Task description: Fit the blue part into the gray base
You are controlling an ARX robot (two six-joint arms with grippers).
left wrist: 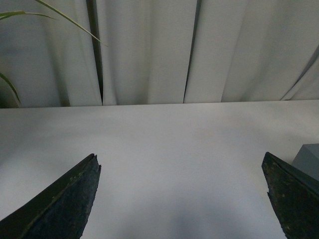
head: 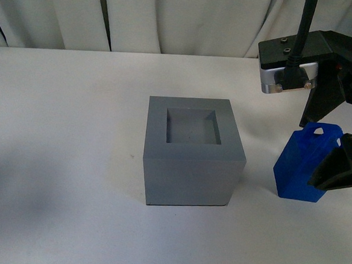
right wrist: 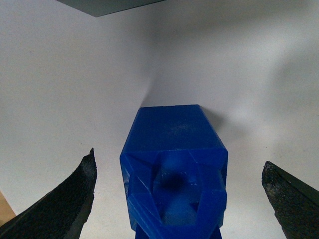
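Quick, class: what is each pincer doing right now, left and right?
Left pincer: open, holding nothing.
Right pincer: open, either side of the blue block, not gripping it.

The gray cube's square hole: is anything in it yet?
Empty. The recess of the gray base shows only its bare floor; the blue part sits outside, on the table beside it.

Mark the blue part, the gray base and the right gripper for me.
blue part (head: 295,167): front view, on its near side face.
gray base (head: 191,180): front view, on its front wall.
right gripper (right wrist: 178,162): right wrist view, midway between its open fingertips.
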